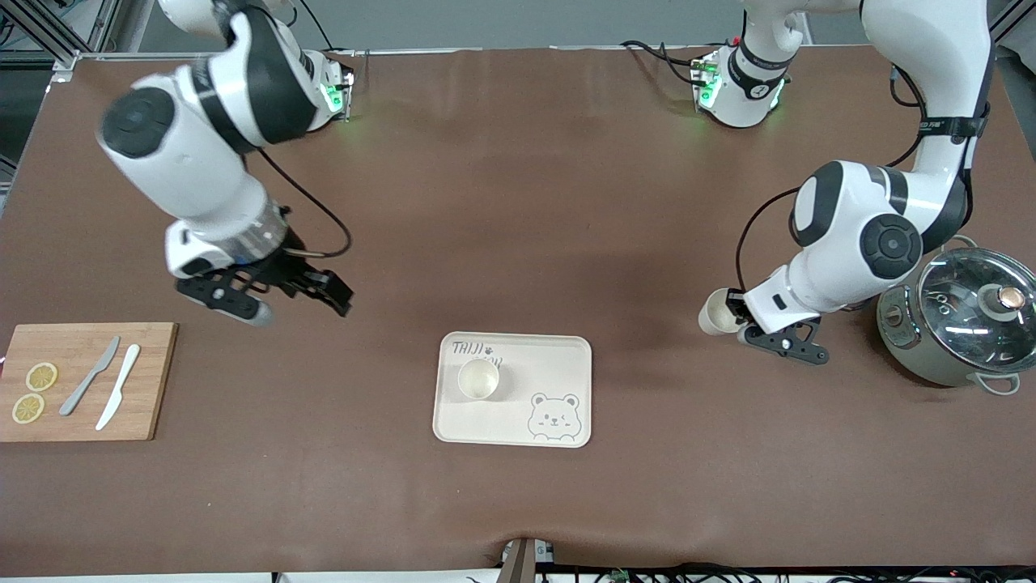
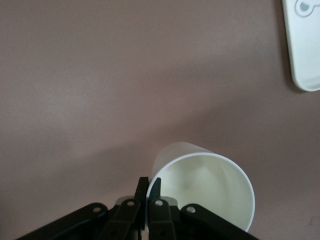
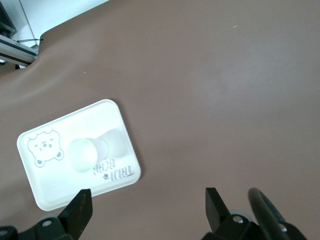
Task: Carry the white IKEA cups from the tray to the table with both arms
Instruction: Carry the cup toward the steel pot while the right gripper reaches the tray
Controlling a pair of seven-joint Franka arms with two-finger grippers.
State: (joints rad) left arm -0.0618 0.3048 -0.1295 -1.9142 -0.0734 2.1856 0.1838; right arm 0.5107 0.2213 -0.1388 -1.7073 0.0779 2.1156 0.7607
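White cup [image 1: 715,317] pinched in left claw [image 1: 738,317]; right claw [image 1: 279,301] agape.

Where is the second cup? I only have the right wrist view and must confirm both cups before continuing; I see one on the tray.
Observer: The second cup is in the left gripper, in the air over bare table near the grey-green pot.
Operator: Is the grip firm?
Observer: The left wrist view shows the fingers shut on the cup's rim.
Operator: And my own gripper?
Observer: The right gripper is open and empty, above the table between the cutting board and the tray.
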